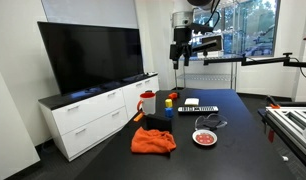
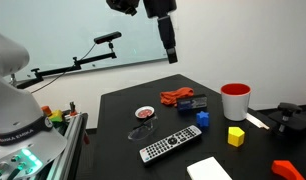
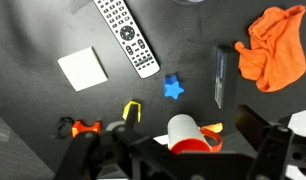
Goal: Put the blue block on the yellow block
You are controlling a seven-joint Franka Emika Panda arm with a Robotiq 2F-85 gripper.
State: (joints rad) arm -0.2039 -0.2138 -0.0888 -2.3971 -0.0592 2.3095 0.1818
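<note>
So, my gripper (image 2: 170,48) hangs high over the black table (image 2: 118,118), fingers spread wide in the wrist view and pinching nothing. The blue block (image 2: 203,119) sits mid-table with bare tabletop all round it. It's apart from the yellow block (image 2: 235,136), which is nearer and to the right. The remote (image 2: 171,143) lies left of them, and the white pad (image 2: 208,170) is by the near edge. The white mug (image 2: 235,100) stands upright behind the blocks, red inside. The small dish (image 2: 145,113) is further left; I can't tell what's in it.
</note>
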